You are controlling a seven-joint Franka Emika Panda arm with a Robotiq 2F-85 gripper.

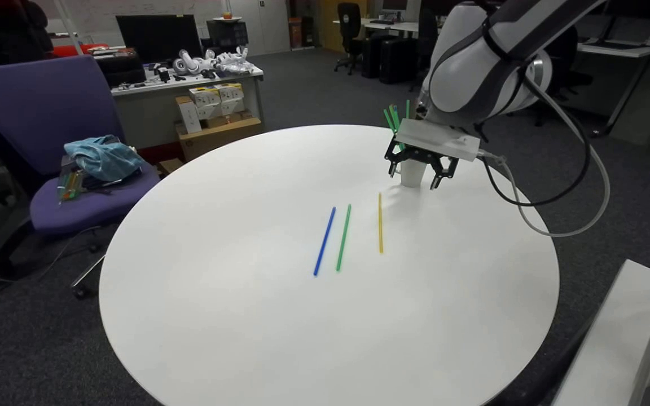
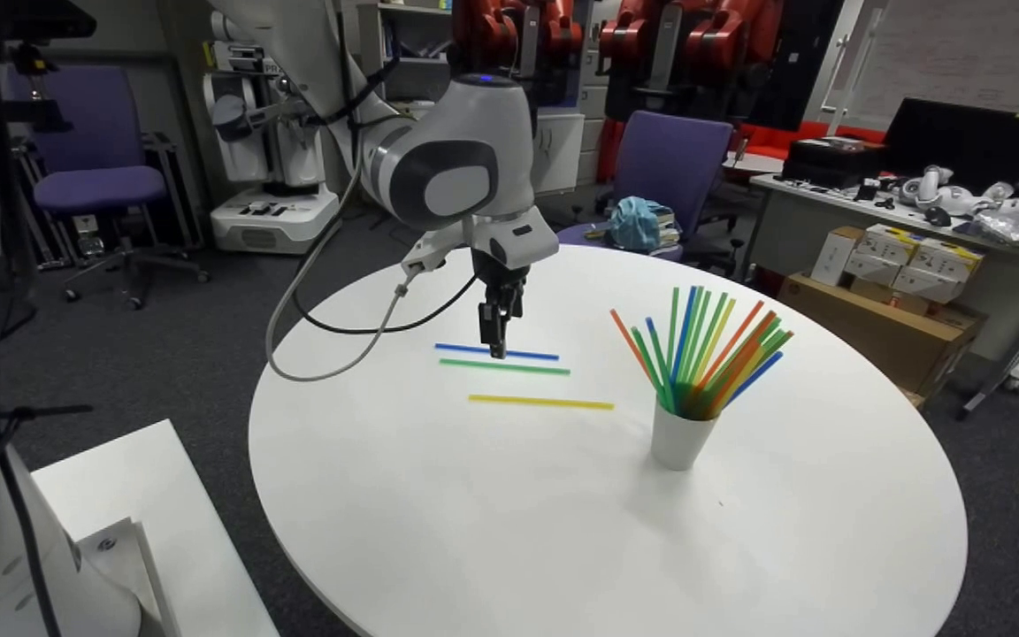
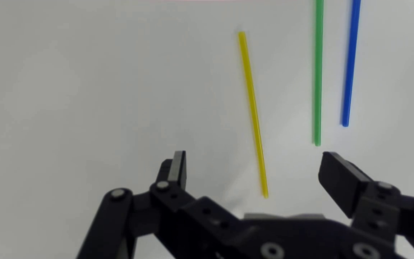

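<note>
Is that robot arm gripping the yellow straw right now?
No: in the wrist view the fingers stand wide apart, and the yellow straw lies on the white table, clear of both.

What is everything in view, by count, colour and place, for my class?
Round table: one, white, centre.
Loose straws: three, blue, green and yellow, on table.
Cup: one, white, on table.
Bunched straws: many, mixed colours, in cup.
Chairs: several, purple or black, background.
Cloth: one, blue, on chair.
Desks: several, white, background.
Monitors: several, black, background.
Boxes: several, brown or white, background.
Other robots: several, red or white, background.
Arm: one, white-grey, above table.
Gripper: one, black, above table, open.
</note>
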